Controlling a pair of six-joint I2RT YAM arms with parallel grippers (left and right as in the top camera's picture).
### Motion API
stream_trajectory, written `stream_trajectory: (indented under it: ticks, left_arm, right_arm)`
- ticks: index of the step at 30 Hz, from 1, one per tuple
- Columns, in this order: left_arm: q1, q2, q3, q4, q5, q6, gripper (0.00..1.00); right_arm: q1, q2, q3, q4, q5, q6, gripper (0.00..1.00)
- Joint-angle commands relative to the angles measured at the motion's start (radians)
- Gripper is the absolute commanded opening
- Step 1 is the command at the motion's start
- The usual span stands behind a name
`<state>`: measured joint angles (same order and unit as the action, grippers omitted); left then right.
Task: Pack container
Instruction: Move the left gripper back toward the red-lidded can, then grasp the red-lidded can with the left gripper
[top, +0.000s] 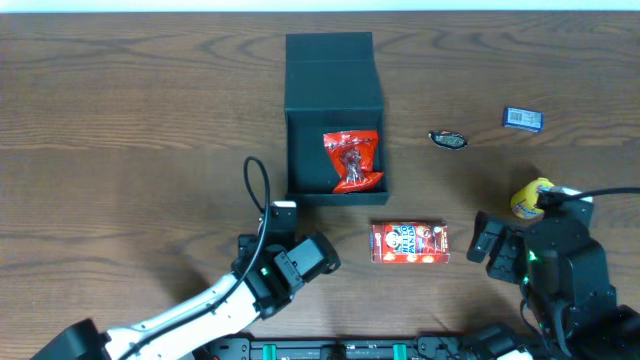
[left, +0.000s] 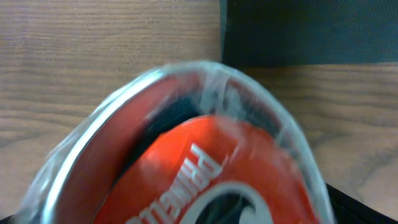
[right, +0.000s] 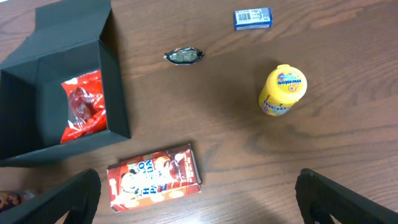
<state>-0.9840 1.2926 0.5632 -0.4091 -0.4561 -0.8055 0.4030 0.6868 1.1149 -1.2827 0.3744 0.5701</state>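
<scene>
The container (top: 306, 150), a dark teal square box with its lid folded back, stands open at the middle back; it also shows in the right wrist view (right: 37, 93). A red snack packet (top: 352, 160) lies inside it. My left gripper (top: 312, 257) is near the front, below the box's left corner. In the left wrist view a red Pringles can with a clear lid (left: 199, 168) fills the frame and hides the jaws, which are open. My right gripper (right: 199, 205) is open and empty, just right of a red snack carton (top: 409, 243).
A yellow Mentos bottle (top: 531, 198) stands next to the right arm. A small dark wrapped item (top: 448, 139) and a small blue box (top: 522, 118) lie at the back right. The table is dark wood.
</scene>
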Motion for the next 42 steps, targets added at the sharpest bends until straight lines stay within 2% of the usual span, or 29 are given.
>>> stream_trajectory:
  ticks: [1,18,23,26,42]
  left_arm:
    - [0.016,0.037,-0.004,0.023,-0.017,0.029,0.95]
    - [0.056,0.080,-0.005,0.089,-0.023,0.069,0.95]
    - [0.056,0.080,-0.005,0.104,-0.023,0.070,1.00]
    - [0.056,0.080,-0.004,0.108,-0.023,0.069,0.91]
    - [0.056,0.080,-0.005,0.108,-0.023,0.069,0.79]
  right_arm:
    - [0.008,0.001,-0.003,0.000,0.019,0.005,0.99]
    - [0.008,0.001,-0.004,0.001,0.019,0.005,0.99]
    - [0.008,0.001,-0.004,0.001,0.019,0.005,0.99]
    - [0.008,0.001,-0.003,0.001,0.019,0.005,0.99]
    - [0.008,0.001,-0.003,0.000,0.019,0.005,0.99]
